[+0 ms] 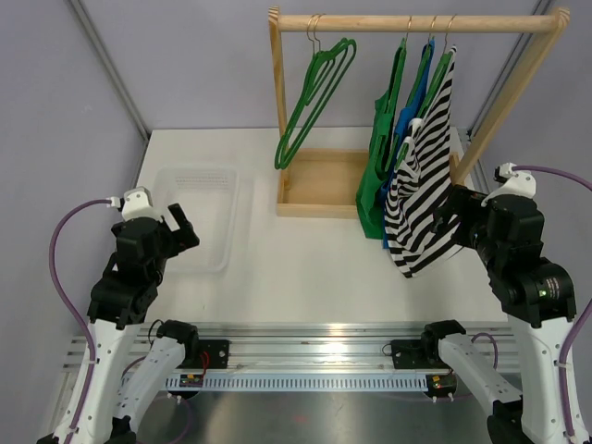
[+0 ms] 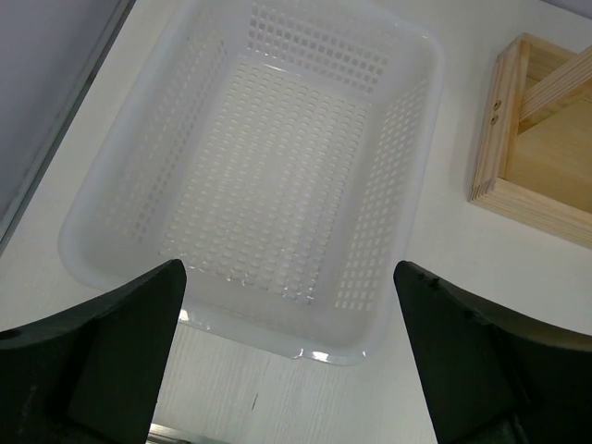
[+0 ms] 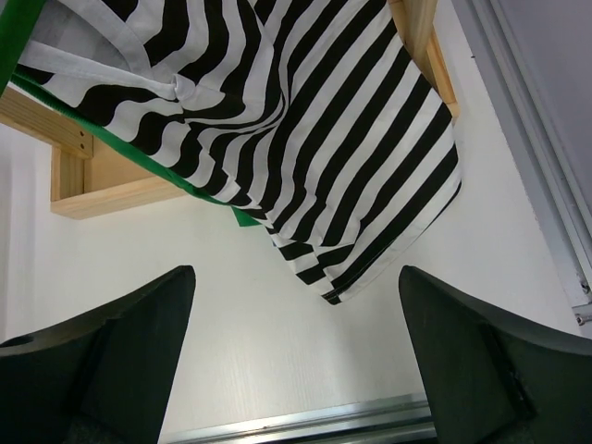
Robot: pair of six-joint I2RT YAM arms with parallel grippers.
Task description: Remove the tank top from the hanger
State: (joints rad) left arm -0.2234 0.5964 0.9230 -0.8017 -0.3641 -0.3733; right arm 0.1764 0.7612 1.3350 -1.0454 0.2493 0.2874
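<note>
striped tank top [image 1: 424, 185] hanging on rack [image 1: 370, 22]

Both arms stand raised and bent, the left gripper [image 2: 289, 273] and right gripper [image 3: 296, 275] spread wide.

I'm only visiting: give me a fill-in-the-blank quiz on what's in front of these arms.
The striped tank top hanging nearest the right fingers is black and ____. The empty hangers on the wooden rail are ____. The white basket ahead of the left fingers has walls full of small ____. Both pairs of fingers stand ____.
Missing words: white; green; holes; open.
</note>
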